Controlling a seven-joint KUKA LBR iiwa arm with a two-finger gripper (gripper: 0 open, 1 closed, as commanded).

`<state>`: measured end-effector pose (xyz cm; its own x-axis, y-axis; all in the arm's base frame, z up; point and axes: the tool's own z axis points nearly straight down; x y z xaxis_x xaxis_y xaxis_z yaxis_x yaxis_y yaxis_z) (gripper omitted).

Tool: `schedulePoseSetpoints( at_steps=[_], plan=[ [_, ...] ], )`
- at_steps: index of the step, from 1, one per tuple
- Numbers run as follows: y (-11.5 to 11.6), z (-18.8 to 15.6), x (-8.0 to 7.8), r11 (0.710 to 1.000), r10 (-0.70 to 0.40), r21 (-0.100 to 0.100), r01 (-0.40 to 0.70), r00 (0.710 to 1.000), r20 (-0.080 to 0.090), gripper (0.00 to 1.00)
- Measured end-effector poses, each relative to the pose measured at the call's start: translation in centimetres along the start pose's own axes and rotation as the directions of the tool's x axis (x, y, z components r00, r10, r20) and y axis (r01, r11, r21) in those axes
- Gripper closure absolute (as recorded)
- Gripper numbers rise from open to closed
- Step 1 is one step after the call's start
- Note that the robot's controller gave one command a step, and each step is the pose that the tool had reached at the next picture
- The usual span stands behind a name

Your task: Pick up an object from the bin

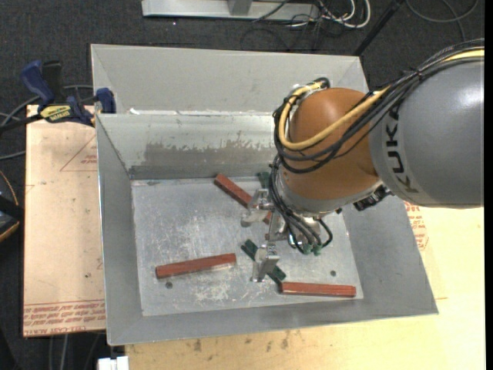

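Progress: my claw (264, 262) hangs spread and empty low in the bin (177, 214), just beside the front-right red-brown stick (318, 289); nothing gripped or lifted yet.

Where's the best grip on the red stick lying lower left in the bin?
I'd take the red stick at mid-length, straight down from above, closing across its narrow width. It lies flat on the bin floor with bare metal along both long sides.
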<state>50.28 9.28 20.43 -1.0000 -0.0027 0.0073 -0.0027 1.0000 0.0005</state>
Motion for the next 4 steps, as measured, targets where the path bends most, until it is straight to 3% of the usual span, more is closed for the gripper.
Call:
schedulePoseSetpoints(
  at_steps=[2,3,4],
  plan=[
    [0.0,-0.2,-0.2,1.0,0.003,-0.001,-0.003,1.0,0.008,0.0],
    [1.6,1.0,-1.0,0.993,0.114,0.003,-0.114,0.993,-0.008,0.0],
    [2.7,2.5,-2.2,0.999,0.044,-0.004,-0.044,0.999,0.02,0.0]
  ],
)
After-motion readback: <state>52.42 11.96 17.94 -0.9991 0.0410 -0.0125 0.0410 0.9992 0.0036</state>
